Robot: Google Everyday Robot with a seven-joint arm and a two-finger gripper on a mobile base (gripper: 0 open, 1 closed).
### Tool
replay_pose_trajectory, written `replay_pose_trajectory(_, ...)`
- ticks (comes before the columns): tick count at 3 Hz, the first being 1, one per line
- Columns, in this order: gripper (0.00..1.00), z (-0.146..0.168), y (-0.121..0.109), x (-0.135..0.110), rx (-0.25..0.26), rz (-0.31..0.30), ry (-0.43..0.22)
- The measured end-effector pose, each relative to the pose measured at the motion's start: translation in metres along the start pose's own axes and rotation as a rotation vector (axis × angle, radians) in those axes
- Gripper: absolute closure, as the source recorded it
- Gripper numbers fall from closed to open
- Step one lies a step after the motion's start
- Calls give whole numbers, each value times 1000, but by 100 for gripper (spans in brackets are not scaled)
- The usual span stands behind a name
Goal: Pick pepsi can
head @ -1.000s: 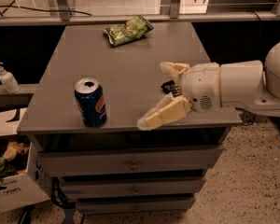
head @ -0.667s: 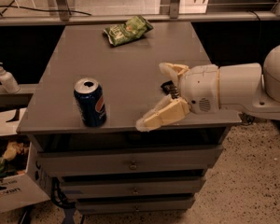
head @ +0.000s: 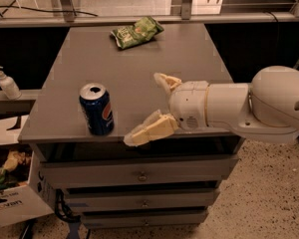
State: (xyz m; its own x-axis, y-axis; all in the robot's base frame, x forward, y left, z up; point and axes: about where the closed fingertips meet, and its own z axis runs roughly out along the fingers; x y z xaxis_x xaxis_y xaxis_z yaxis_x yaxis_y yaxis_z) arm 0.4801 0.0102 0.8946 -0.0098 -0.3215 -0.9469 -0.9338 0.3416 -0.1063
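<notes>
The pepsi can [head: 96, 109] is dark blue with a silver opened top. It stands upright near the front left edge of the grey cabinet top [head: 139, 68]. My gripper [head: 143, 107] is just right of the can, at about its height, reaching in from the right on a white arm [head: 249, 106]. Its two cream fingers are spread wide: one fingertip [head: 162, 78] points toward the back, the other [head: 139, 135] lies by the front edge. The gripper holds nothing, and a small gap separates it from the can.
A green crisp bag [head: 136, 32] lies at the back of the cabinet top. Drawers [head: 142, 176] sit below the top. A soap pump bottle [head: 7, 83] stands on a ledge at the left. An open cardboard box [head: 12, 193] is on the floor at lower left.
The gripper has shifted slightly left toward the can, fingers still spread. The can and the bag have not moved.
</notes>
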Motion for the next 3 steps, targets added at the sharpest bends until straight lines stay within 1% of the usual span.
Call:
replay_pose_trajectory(1,0,25,6,3,11,-6,-27)
replay_pose_trajectory(3,0,73,23,-3,-3,5,-83)
